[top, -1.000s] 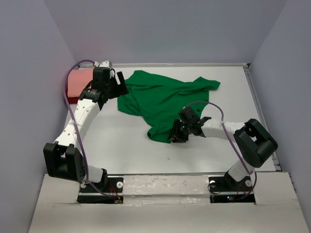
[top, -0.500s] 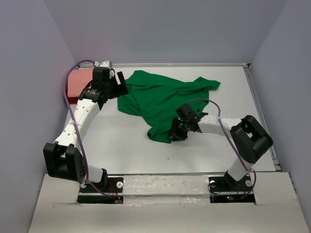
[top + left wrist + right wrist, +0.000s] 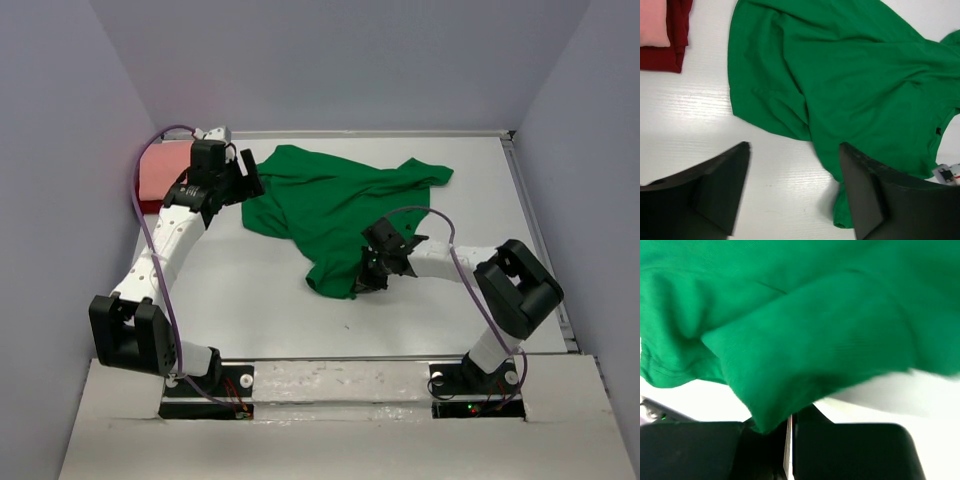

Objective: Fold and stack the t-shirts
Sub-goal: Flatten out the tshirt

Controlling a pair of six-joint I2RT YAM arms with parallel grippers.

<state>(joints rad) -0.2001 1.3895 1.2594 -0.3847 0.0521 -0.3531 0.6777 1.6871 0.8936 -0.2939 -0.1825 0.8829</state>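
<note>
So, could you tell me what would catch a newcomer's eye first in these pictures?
The bright green t-shirt lies crumpled across the middle of the white table, the right gripper shut on its near hem. At the far left edge sits a folded salmon-pink t-shirt on a dark red t-shirt, with the left gripper hovering open between that stack and the green cloth.

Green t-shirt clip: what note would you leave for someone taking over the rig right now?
Left gripper: jaws open, empty, above the green t-shirt's left edge.
Right gripper: jaws shut on that shirt's near corner.
Done: salmon-pink t-shirt folded on the dark red t-shirt, far left corner.
Left: green one lies crumpled, unfolded; fold it and add it to the stack.
</note>
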